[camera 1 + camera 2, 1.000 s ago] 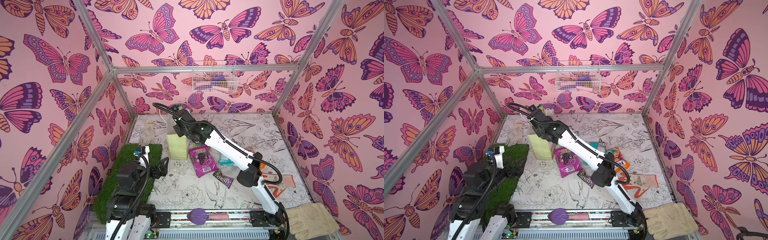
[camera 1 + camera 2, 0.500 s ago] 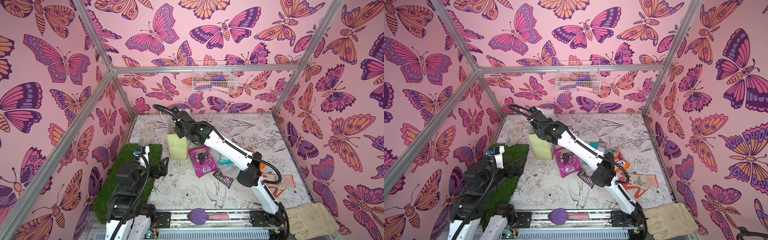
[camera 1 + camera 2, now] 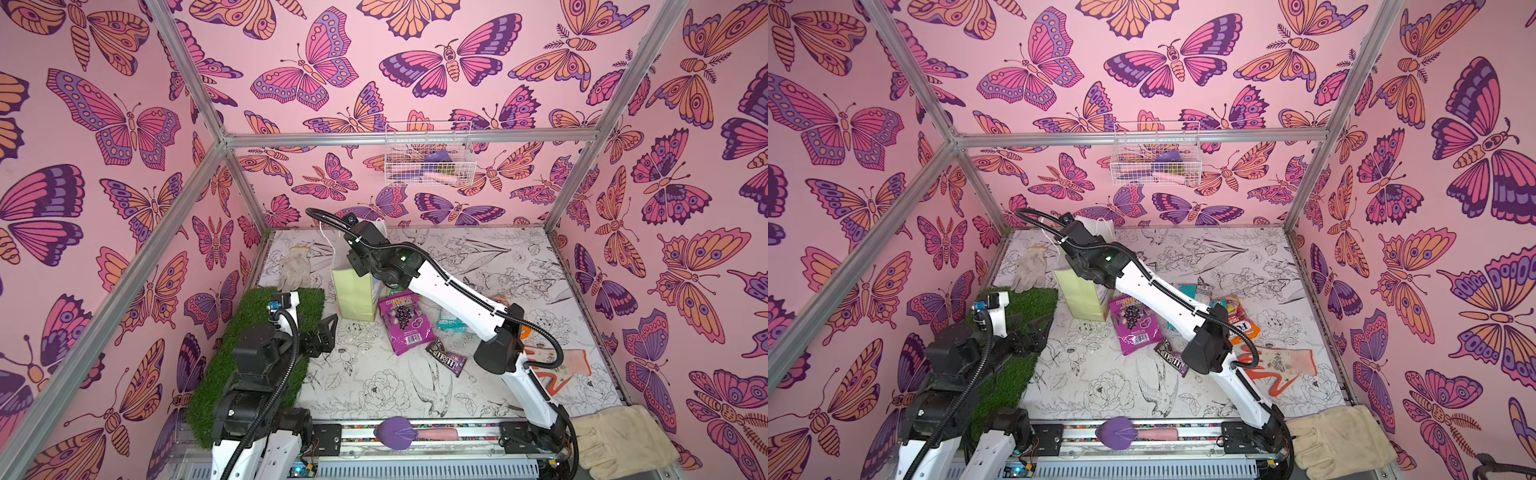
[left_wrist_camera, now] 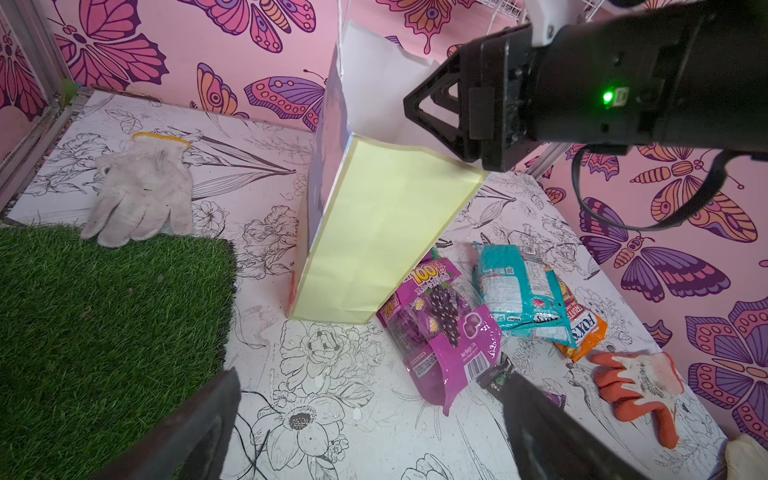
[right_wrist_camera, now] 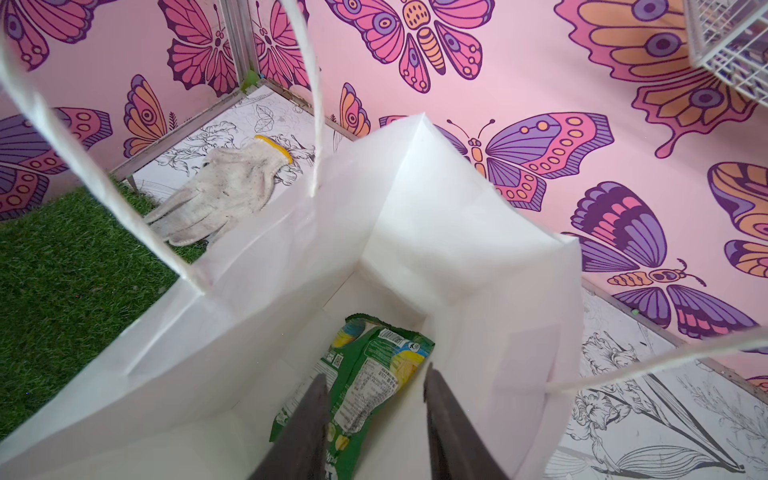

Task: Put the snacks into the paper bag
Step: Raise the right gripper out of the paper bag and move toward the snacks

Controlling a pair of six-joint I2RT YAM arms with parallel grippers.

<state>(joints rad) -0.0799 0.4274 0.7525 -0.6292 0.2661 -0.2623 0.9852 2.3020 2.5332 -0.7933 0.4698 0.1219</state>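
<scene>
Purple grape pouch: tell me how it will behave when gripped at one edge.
The purple grape pouch probably sags when pinched: its film lies flat and creased. Its glossy surface may slip. Largest packet in view, so likely the heaviest.

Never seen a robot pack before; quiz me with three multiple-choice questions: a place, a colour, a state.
1. The green packet lies: A on the grass; B inside the paper bag; C in the wire basket.
2. The pouch beside the bag's foot is: A purple; B red; C black.
3. The right gripper is: A open; B shut on a handle; C shut on a glove.
B, the right wrist view shows it down in the bag; A, plain in both top views; A, its jaws stand apart.
</scene>
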